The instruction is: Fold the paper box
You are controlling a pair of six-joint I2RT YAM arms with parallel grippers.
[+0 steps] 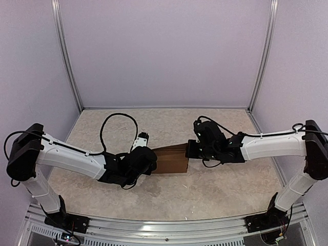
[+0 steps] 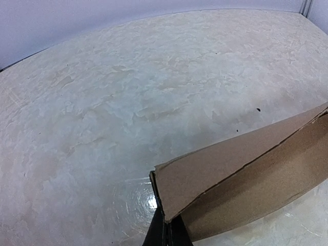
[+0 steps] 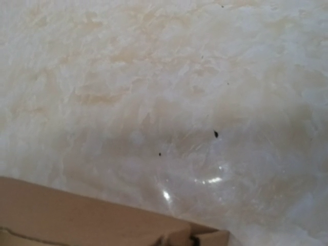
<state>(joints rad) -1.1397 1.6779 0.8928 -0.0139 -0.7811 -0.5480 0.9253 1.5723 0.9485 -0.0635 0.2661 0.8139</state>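
The paper box (image 1: 171, 160) is plain brown cardboard, partly folded, and lies mid-table between my two arms. In the left wrist view the paper box (image 2: 246, 174) shows two layers meeting at a corner, the upper panel tilted up. My left gripper (image 2: 168, 221) is shut on that corner, with its black fingers (image 2: 156, 233) pressed together. In the top view the left gripper (image 1: 148, 160) is at the box's left end and the right gripper (image 1: 188, 151) at its right end. In the right wrist view the paper box (image 3: 102, 220) fills the bottom edge and hides my right fingers.
The table (image 1: 215, 184) is mottled beige stone-look, with pale walls and metal corner posts (image 1: 259, 56) at the back. A black cable (image 1: 110, 125) loops up from the left arm. Small dark specks (image 3: 216, 134) mark the tabletop.
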